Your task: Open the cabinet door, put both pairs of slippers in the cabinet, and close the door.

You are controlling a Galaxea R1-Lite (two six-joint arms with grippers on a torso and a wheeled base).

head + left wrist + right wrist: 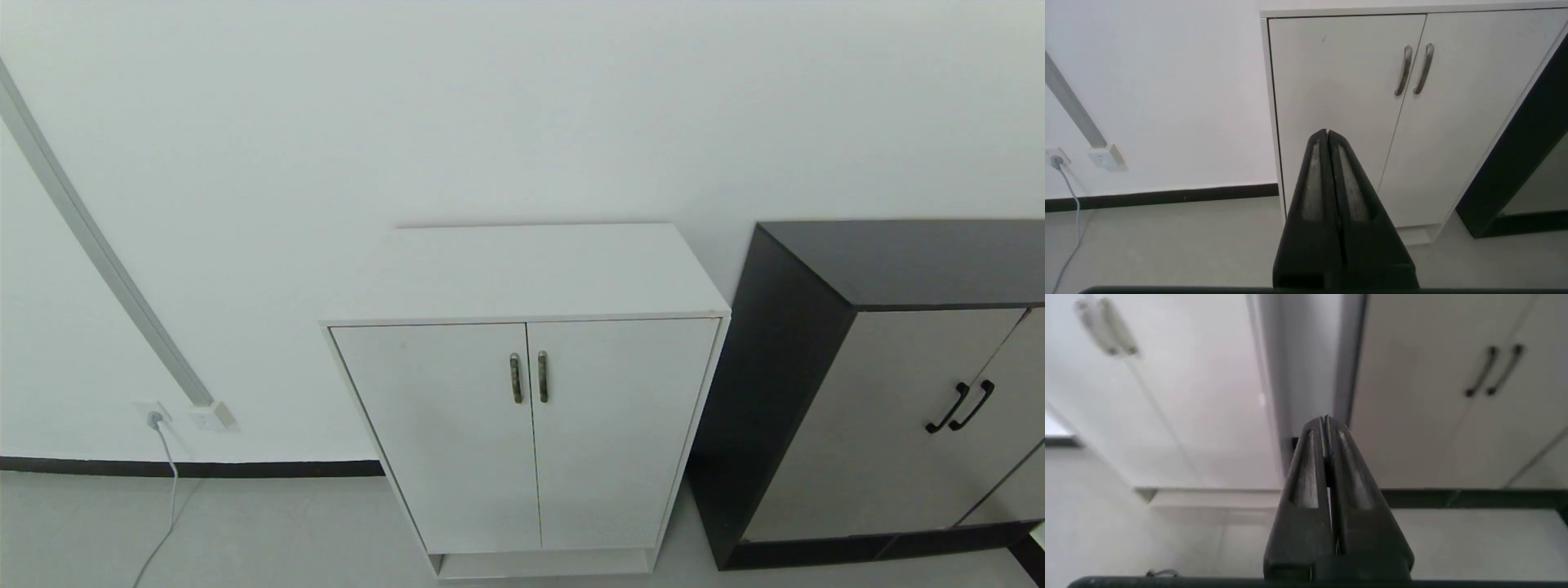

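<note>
Fingers pressed together and empty on left gripper and right gripper; white two-door laminate cabinet stands shut straight ahead; doors look light, rigid, outer-hinged; hook a slim vertical metal handle at the centre seam, probably slippery.

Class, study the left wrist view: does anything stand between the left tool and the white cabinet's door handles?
Nothing visible does. The left tool, shut, points at the white cabinet; only open air and bare floor lie before its closed doors and their handles.
</note>
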